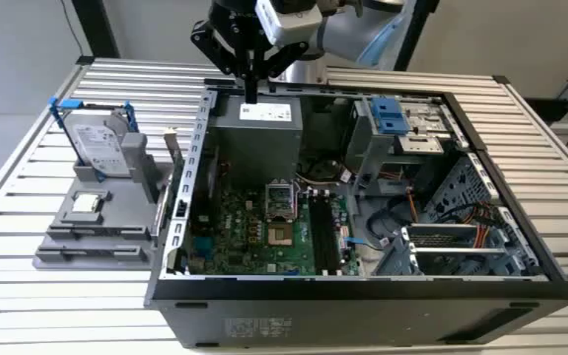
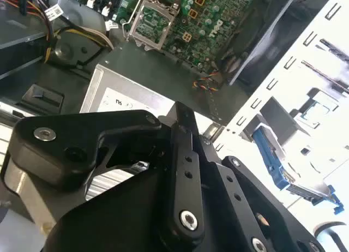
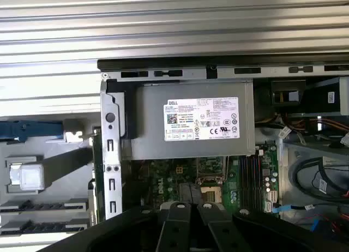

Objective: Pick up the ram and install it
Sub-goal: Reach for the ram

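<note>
I'm watching the gripper (image 1: 251, 97) hovering over the power supply (image 1: 264, 133), fingers pressed together. The hard drive (image 1: 172, 155) is standing on edge in the gray holder (image 1: 67, 237), just outside the computer case (image 1: 363, 296) at the exterior view's left.

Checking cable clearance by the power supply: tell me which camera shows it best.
The first wrist view: the power supply lies square to the camera, its labelled face uncovered. The exterior view shows it slanted, with the gripper hanging over it. The second wrist view shows one corner past the gripper.
</note>
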### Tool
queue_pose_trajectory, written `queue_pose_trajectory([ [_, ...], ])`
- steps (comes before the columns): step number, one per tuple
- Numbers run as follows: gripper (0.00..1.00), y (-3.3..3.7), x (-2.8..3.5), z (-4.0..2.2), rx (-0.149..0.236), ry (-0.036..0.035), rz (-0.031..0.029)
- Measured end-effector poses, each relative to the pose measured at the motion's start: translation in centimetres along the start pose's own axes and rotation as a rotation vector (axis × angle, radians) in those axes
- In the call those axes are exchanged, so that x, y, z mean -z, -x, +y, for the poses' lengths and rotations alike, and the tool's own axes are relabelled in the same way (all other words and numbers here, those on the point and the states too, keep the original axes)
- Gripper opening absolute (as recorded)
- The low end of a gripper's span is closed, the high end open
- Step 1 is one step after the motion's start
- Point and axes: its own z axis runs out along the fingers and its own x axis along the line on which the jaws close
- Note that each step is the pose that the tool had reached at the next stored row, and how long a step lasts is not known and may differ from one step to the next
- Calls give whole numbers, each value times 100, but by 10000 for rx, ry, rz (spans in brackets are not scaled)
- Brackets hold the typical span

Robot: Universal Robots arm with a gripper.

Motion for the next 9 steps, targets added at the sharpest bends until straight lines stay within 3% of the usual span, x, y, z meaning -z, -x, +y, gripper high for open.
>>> queue_pose_trajectory([
  [9,0,0,2,0,0,2,-1],
])
